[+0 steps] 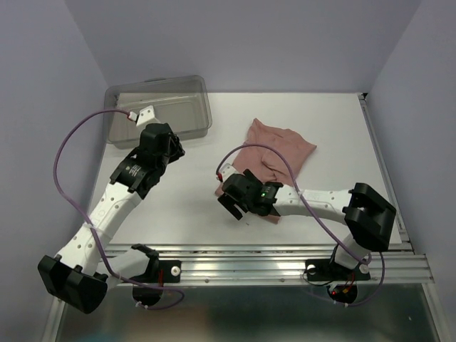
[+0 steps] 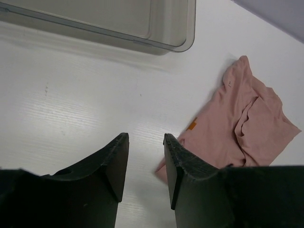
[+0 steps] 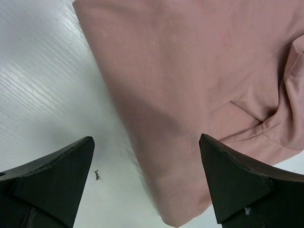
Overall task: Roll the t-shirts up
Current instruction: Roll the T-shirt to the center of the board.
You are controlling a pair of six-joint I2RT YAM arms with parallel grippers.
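White ribbed worktop (image 1: 192, 206) fills most of what we see, boxed in by pale walls. At its far left corner sits a clear grey plastic bin (image 1: 178, 114) with rounded corners. Well apart from it, on the right half of the worktop, we find the dusty-pink cotton t-shirt (image 1: 285, 146), lying flat in a loose, folded heap with creases across its far side.

Over the near left corner of that shirt hangs the right gripper (image 3: 146, 138), its jaws spread wide. One finger is above bare worktop and the other above the pink cloth, with the shirt's folded edge running between them. It holds nothing.

Near the bin's front wall we see the left gripper (image 2: 146, 137), its jaws set to a narrow gap with worktop and a corner of the shirt showing between them.

From the left wrist view we make out a small orange print (image 2: 192, 125) at the shirt's left edge. A tiny dark speck (image 3: 97, 175) lies on the worktop by the right gripper's left finger.
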